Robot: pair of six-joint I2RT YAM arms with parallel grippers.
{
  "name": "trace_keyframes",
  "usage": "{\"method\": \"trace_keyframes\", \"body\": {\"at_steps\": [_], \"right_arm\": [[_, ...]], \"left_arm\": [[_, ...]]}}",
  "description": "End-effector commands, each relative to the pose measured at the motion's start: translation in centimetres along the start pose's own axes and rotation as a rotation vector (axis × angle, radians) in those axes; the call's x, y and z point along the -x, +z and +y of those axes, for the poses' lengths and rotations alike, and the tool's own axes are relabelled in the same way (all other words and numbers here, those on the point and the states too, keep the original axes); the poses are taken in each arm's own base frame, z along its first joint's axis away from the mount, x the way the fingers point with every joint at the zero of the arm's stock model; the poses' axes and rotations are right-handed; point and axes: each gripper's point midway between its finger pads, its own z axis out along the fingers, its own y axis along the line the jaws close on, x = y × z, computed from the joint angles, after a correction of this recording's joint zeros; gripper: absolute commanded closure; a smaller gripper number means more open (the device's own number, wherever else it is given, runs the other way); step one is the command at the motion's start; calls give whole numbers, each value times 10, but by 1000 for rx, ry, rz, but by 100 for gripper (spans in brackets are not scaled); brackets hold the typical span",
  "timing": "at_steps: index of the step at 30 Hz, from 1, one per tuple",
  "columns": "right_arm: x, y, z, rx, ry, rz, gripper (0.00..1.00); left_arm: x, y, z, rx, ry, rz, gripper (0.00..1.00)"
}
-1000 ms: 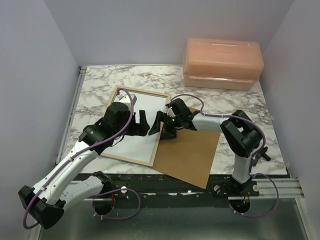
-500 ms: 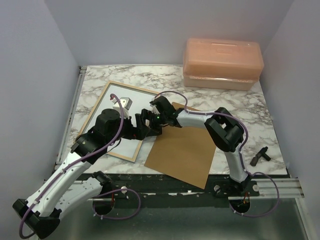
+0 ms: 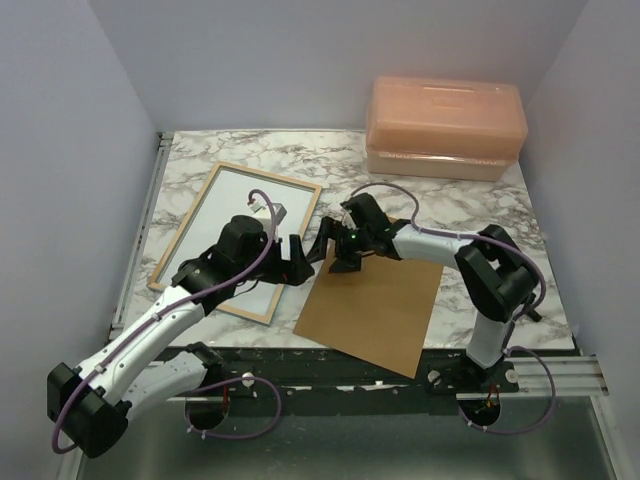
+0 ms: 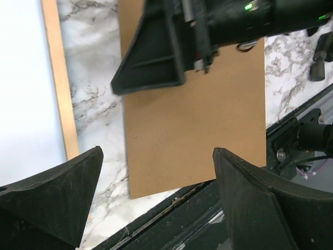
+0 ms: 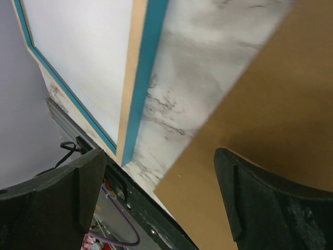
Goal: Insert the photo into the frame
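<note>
From above we see a marble worktop (image 3: 450,205) with two robot arms reaching in from the near edge. On the left half lies the frame (image 3: 183,228), flat and back-side up, its pale wood border turned at an angle to the worktop's edges. The right wrist view shows a bright blue strip along its side. A plain white sheet (image 3: 225,215) fills the frame's opening, and we cannot tell whether it is the photo turned face down. Just right of the frame, with a strip of bare marble between them, lies a brown hardboard sheet (image 3: 375,310). It is also skewed, and its near corner hangs past the front edge of the worktop. A peach plastic box (image 3: 445,125) sits at the far right, well apart from everything else. The left gripper (image 3: 298,262) is over the frame's right edge, its fingers spread wide and holding nothing. Between them we see marble and hardboard. The right gripper (image 3: 335,252) faces it closely, above the far left corner of the hardboard, likewise spread wide with nothing held. We cannot tell whether the right gripper touches the surface below it.
</note>
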Motion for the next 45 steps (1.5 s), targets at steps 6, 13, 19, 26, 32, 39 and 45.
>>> {"method": "trace_keyframes", "body": {"at_steps": [6, 13, 19, 26, 32, 39, 45], "right_arm": [[4, -68, -60, -111, 85, -78, 6], [4, -123, -107, -267, 134, -184, 5], [3, -173, -145, -371, 231, -311, 4], [-12, -210, -199, -493, 412, -381, 0], [-26, -213, -223, -525, 513, -391, 0], [-32, -204, -227, -504, 538, -380, 0], [-48, -178, -227, -415, 554, -263, 1]], "left_arm": [[-21, 46, -10, -89, -50, 142, 9], [-30, 77, -6, -86, -70, 216, 9], [-35, 102, -3, -85, -90, 269, 9], [-36, 124, 6, -63, -111, 308, 9], [-33, 138, 10, -64, -129, 315, 9], [-45, 156, 12, -105, -158, 369, 10], [-57, 164, 13, -129, -176, 420, 10]]}}
